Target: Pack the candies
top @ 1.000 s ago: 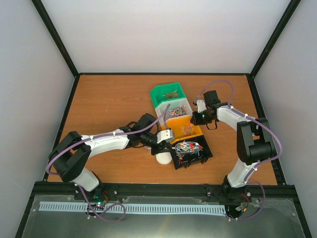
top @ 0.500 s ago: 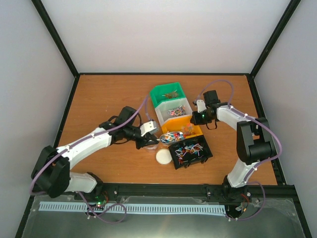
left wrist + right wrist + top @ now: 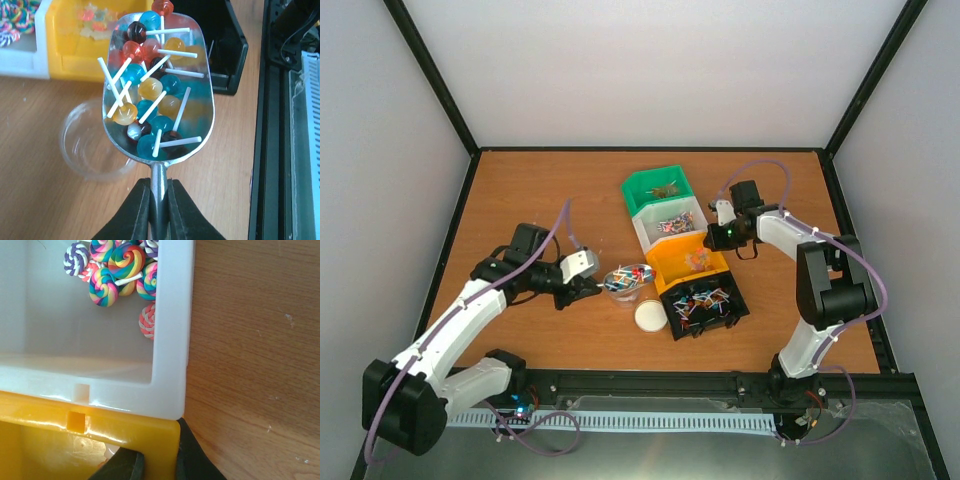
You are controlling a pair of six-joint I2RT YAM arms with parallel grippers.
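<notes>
The wooden worktop (image 3: 540,200) carries a row of four containers: a green bin (image 3: 638,190), a white bin (image 3: 645,232), an orange bin (image 3: 670,262) and a black bin (image 3: 740,305). The right hand (image 3: 159,450) is clenched on the orange bin's corner wall, next to the white bin with its swirl lollipops (image 3: 117,260). The left hand (image 3: 159,190) grasps the handle of a metal scoop (image 3: 204,117), whose bowl overlaps the rim of a clear jar (image 3: 85,150). A white lid (image 3: 649,316) lies just beside the black bin. The candies (image 3: 150,90), mixed-colour ball lollipops, are heaped in the scoop, and more lie in the black bin.
</notes>
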